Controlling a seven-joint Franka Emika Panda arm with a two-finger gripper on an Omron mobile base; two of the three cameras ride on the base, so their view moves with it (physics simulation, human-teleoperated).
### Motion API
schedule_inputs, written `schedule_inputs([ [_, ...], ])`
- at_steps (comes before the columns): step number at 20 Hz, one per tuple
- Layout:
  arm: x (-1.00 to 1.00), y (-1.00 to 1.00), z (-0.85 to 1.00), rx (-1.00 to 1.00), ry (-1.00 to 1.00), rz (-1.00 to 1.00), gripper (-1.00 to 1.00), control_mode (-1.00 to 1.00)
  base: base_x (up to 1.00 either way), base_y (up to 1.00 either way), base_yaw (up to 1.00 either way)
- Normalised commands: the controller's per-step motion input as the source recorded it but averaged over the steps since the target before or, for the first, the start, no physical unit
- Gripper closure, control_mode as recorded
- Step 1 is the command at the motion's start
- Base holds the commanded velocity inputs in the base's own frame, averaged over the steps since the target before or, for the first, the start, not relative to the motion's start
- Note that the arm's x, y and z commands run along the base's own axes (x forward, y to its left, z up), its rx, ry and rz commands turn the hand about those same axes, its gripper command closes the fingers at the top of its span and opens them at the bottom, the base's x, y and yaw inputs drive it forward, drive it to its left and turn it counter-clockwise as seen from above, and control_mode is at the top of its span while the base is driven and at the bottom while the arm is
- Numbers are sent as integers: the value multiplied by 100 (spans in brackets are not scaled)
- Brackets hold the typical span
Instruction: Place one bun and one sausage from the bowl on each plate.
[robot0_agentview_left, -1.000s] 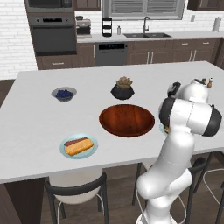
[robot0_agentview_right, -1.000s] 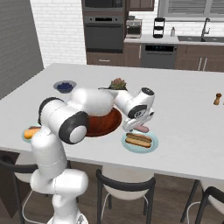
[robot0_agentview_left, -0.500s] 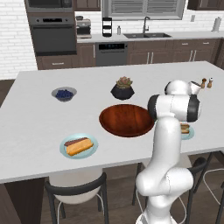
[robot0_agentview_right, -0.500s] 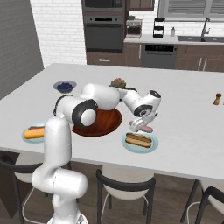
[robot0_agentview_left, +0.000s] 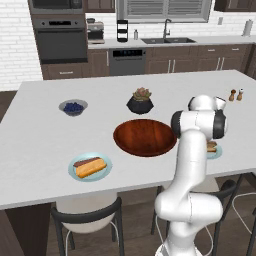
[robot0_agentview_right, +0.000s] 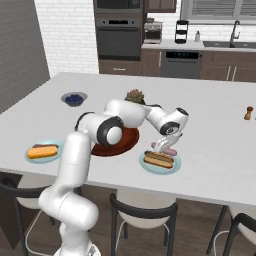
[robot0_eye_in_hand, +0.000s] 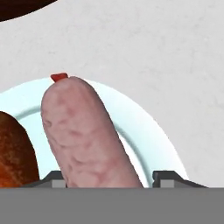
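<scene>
Jaws: spread on either side of a sausage (robot0_eye_in_hand: 87, 135), tips at its near end; whether they pinch it or have let go cannot be told. Gripper (robot0_agentview_right: 165, 146) sits just above the right plate (robot0_agentview_right: 172, 165). Sausage: pinkish, over the plate's pale rim, beside the bun (robot0_agentview_right: 158, 158) already there. Left plate (robot0_agentview_left: 75, 162): bun and sausage both in place. Bowl (robot0_agentview_left: 145, 137): no contents visible. Progress, as judged: last item arriving; release and retreat remain. Tabletop (robot0_agentview_left: 40, 140): white.
</scene>
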Motion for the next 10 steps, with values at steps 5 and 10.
schedule_inputs([
  [5, 0, 2, -22, 0, 0, 5, -100, -100, 0, 0, 0],
  [10, -1, 4, -12, 0, 0, 3, -100, -100, 0, 0, 0],
])
